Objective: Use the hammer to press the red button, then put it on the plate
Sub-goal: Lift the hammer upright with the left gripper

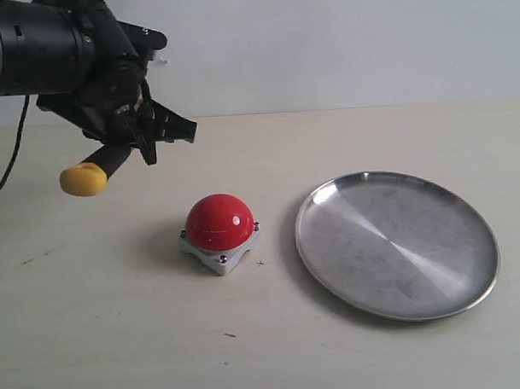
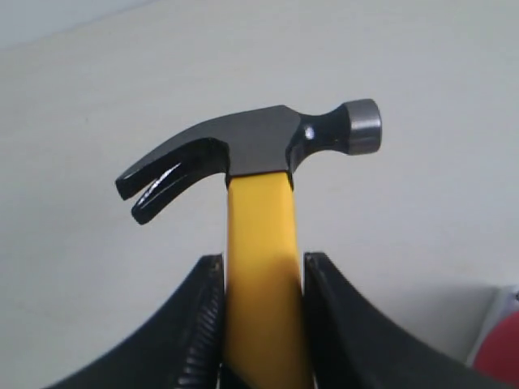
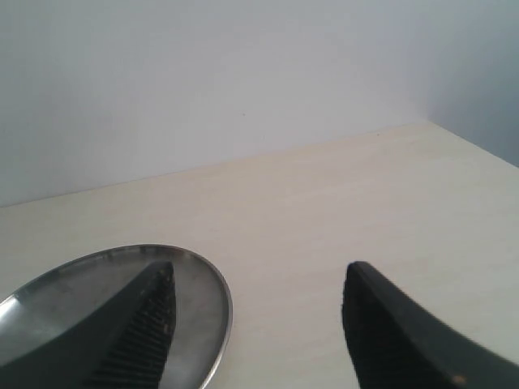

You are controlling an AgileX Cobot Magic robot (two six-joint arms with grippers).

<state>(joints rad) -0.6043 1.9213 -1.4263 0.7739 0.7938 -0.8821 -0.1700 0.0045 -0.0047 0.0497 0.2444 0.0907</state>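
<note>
My left gripper (image 1: pixel 135 136) hangs in the air at the upper left, shut on the hammer (image 1: pixel 105 164). The yellow loop end points down-left, above the table and left of the red button (image 1: pixel 219 220). In the left wrist view the fingers (image 2: pixel 201 324) clamp the yellow handle, and the dark head of the hammer (image 2: pixel 258 144) stands beyond them. A sliver of the red button (image 2: pixel 503 356) shows at that view's edge. The silver plate (image 1: pixel 397 243) lies right of the button with nothing on it. My right gripper (image 3: pixel 259 271) is open with nothing in it, one finger over the plate (image 3: pixel 212 285).
A pale wooden table (image 1: pixel 93 320) carries the button and plate, with a plain light wall (image 1: pixel 340 38) behind. A black cable (image 1: pixel 11 160) hangs from the left arm at the far left.
</note>
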